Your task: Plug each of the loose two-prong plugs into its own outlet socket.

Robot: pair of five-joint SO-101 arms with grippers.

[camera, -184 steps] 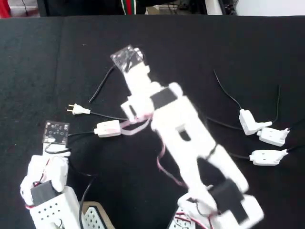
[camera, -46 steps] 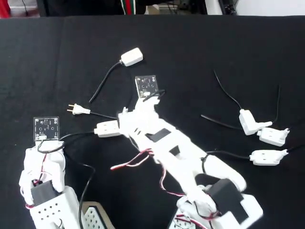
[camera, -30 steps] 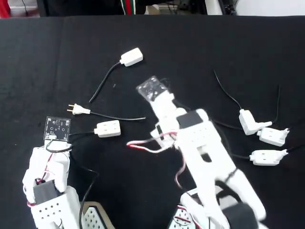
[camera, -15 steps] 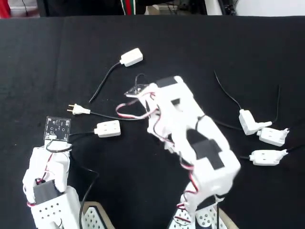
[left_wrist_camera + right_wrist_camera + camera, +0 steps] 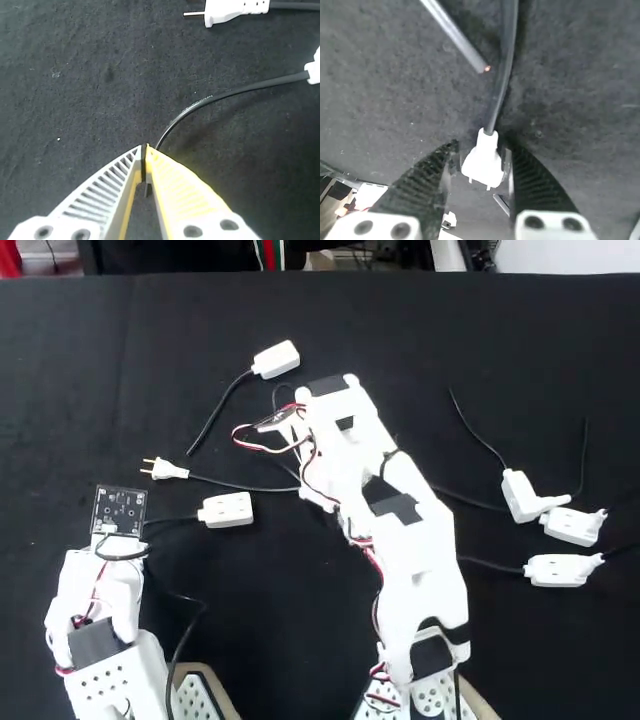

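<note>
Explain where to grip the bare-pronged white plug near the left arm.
Grip the plug by its white body, from above, closing across its width. It lies flat, prongs at one end and cord at the other, so the sides are free.

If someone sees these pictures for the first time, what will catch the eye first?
The big white arm stretched across the middle of the black table draws the eye first; the right tool at its end has a white plug between its open jaws. At the table's near left, the left tool is shut on a thin black cable.
</note>
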